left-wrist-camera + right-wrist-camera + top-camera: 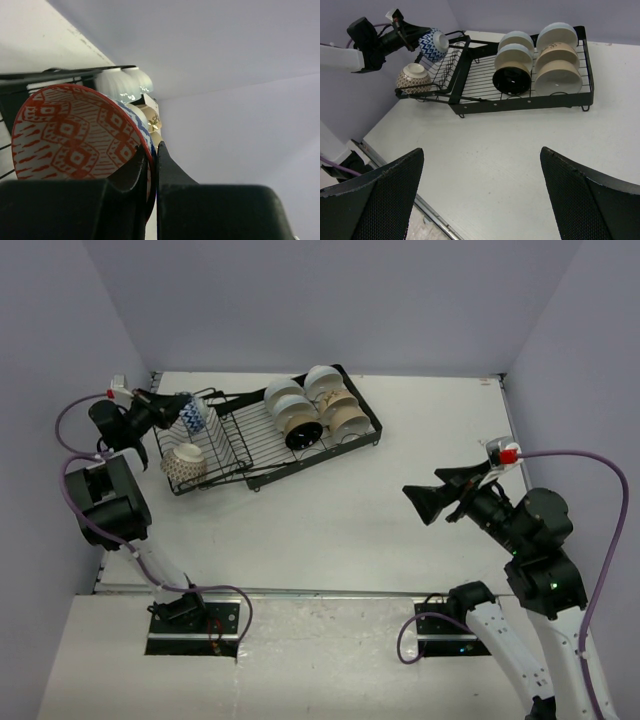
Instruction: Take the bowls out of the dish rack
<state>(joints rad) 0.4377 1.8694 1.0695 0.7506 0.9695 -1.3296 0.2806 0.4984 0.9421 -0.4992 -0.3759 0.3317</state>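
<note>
Top view first. The left claw [176, 408] is pressed together on the rim of the small round blue-and-white patterned ceramic bowl [193, 420]. It's at the far-left corner of the large black wire dish rack [262, 445], over the basket section. Just beside it, down in that basket, sits a round tan ceramic bowl with a lattice pattern [184, 462]. In the tray section, six more ceramic bowls [338, 400] stand on edge in two rows: white, tan, and one with a dark inside. The right claw [425, 502] hangs over the white bench [330, 530], well apart from the rack, spread wide and holding nothing.

Now the left wrist view, and it's right up close. The two black fingers [172, 170] pinch the rim, one inside the bowl and one outside. The bowl's inside shows a red diamond pattern on white. There are blurred pale bowls behind it.

On to the right wrist view, where the spread fingers frame bare bench, with the rack beyond them. The gripped bowl sits up at the basket's top rail, though I can't tell whether it's clear of the wire.

As for progress, no bowl lies on the bench in any view. I'd judge the unloading has barely begun, with one bowl in the grip and seven waiting in the rack.
</note>
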